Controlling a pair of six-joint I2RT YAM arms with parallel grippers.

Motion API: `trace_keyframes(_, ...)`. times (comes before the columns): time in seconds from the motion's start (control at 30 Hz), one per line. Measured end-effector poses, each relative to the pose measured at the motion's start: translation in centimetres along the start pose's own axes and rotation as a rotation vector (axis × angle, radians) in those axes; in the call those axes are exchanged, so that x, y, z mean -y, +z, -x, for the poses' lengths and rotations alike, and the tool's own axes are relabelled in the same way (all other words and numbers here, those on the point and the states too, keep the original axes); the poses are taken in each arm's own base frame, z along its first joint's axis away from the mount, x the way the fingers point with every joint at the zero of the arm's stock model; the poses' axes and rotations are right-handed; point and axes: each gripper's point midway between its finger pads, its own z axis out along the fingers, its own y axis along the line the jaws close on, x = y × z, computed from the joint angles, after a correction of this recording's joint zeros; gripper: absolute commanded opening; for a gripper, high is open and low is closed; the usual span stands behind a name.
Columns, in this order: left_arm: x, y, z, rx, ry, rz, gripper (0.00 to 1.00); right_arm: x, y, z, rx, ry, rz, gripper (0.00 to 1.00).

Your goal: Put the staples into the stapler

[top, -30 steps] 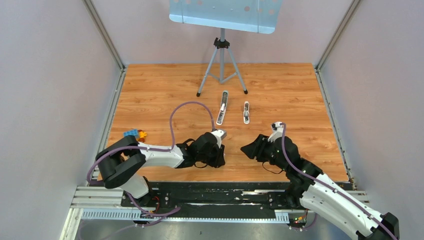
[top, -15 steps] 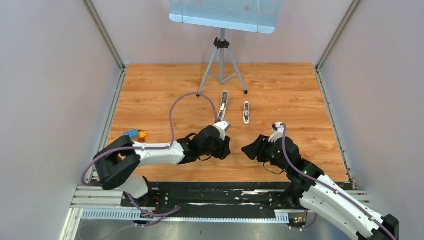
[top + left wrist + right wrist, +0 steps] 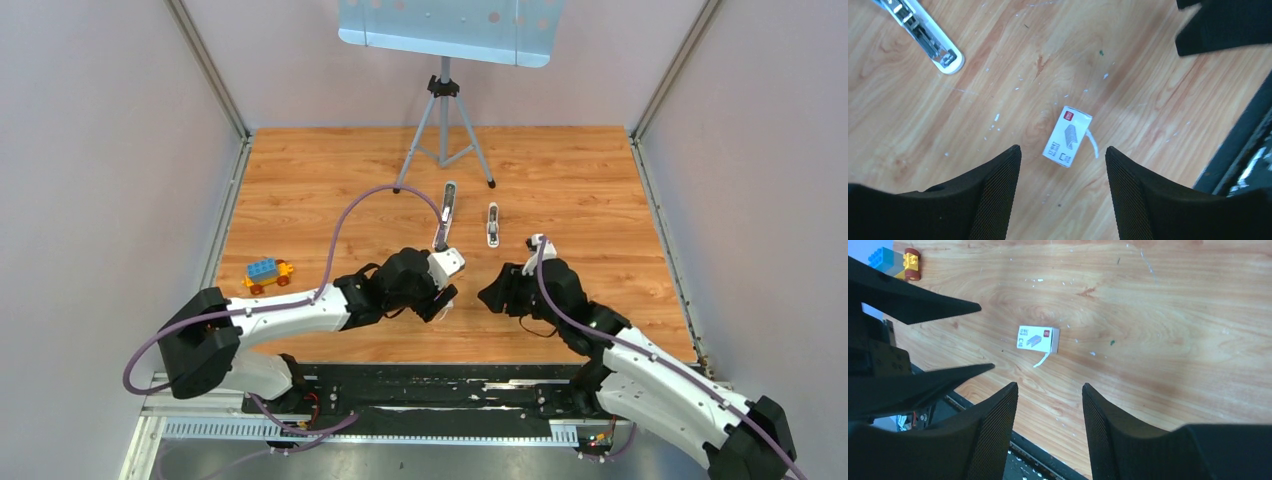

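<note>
With both grippers, left (image 3: 1063, 195) and right (image 3: 1048, 427), spread apart and holding nothing above the small white carton (image 3: 1067, 136), the stapler (image 3: 444, 215) lies far off, so a careless pinch could crush or skid that carton, while no loose staples show

- The left claw (image 3: 446, 296) and right claw (image 3: 492, 297) face each other near the middle of the surface's (image 3: 300, 180) near edge, with a narrow gap of bare wood between them
- A small white carton (image 3: 1067, 135) lies flat on the wood in that gap, under the left claw's spread fingers (image 3: 993, 195), touching neither
- Farther in, toward the middle, two slim staplers lie apart with a lane between
- A tripod (image 3: 443, 130) stands at the far edge's middle
- A toy block car (image 3: 267, 271) sits by the left edge
</note>
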Motion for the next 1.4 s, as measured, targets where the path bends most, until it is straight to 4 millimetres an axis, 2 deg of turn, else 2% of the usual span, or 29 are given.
trace_keyframes(0.23,-0.5,1.7,-3.1,-0.089,0.257,-0.037,0.69,-0.4,1.6,2.2,-0.020,-0.026,0.013,0.51)
trace_keyframes(0.4,-0.3,2.9,-5.5,-0.170,0.372,-0.093,0.70,-0.1,1.9,2.4,-0.035,-0.012,0.026,0.51)
trace_keyframes(0.53,-0.3,4.1,-6.4,-0.226,0.415,-0.127,0.70,-0.1,1.9,2.8,-0.032,-0.004,0.042,0.51)
trace_keyframes(0.8,-1.5,5.3,-5.8,-0.233,0.397,-0.159,0.69,0.3,1.8,3.3,-0.029,0.015,0.051,0.51)
trace_keyframes(1.13,-0.8,6.4,-5.4,-0.276,0.383,-0.228,0.60,0.9,1.7,3.8,-0.025,0.032,0.056,0.50)
trace_keyframes(1.4,-0.6,6.4,-5.5,-0.289,0.361,-0.235,0.51,1.0,1.8,3.5,-0.029,0.039,0.076,0.50)
